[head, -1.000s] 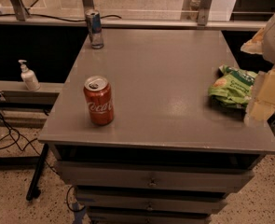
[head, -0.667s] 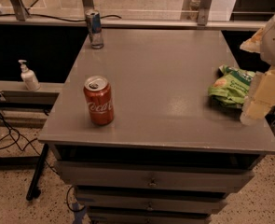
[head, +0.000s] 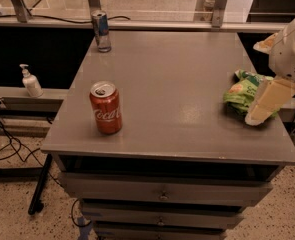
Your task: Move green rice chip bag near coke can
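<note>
The green rice chip bag (head: 241, 93) lies crinkled near the right edge of the grey table (head: 172, 79). The red coke can (head: 106, 108) stands upright near the table's front left corner, far from the bag. My gripper (head: 257, 115) comes in from the right under the white arm (head: 291, 49). Its beige end hangs over the bag's right side and hides that part of it. I cannot see whether it touches the bag.
A slim blue-and-silver can (head: 101, 30) stands at the table's back left corner. A soap dispenser (head: 31, 81) sits on a low shelf to the left. Drawers (head: 162, 194) are under the tabletop, and cables (head: 7, 149) lie on the floor at left.
My gripper has moved left from the table's right edge until it is over the bag's right side. The bag and both cans have not moved.
</note>
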Robot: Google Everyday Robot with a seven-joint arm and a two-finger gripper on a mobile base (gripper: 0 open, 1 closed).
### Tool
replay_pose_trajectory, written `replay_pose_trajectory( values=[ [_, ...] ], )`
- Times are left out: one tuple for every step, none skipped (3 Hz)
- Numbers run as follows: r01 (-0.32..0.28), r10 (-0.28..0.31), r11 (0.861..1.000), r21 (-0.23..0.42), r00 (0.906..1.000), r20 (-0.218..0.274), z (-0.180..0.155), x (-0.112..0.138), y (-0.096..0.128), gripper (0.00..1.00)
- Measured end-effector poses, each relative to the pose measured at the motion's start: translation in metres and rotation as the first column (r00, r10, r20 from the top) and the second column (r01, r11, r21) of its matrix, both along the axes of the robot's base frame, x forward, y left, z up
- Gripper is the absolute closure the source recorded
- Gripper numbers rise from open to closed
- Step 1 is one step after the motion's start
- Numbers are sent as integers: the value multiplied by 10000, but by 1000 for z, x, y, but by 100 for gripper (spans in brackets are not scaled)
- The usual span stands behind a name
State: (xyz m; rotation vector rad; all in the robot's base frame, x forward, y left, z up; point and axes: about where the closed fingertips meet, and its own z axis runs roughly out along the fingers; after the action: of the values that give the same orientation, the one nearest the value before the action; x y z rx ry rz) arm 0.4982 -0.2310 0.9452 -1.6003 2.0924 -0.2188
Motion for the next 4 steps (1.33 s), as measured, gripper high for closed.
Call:
replay_pose_trajectory(
  values=[
    [168, -172, 9997, 195, 9996, 238, -23, 27, -4, 0],
    [412, -424, 9985, 357, 9986, 332, -53, 48, -13, 0],
    [651, -664, 9971, 385, 9971, 361, -77, 62, -25, 0],
    [751, -766, 9967, 311, 9959, 483, -89, 68, -37, 18]
  ],
)
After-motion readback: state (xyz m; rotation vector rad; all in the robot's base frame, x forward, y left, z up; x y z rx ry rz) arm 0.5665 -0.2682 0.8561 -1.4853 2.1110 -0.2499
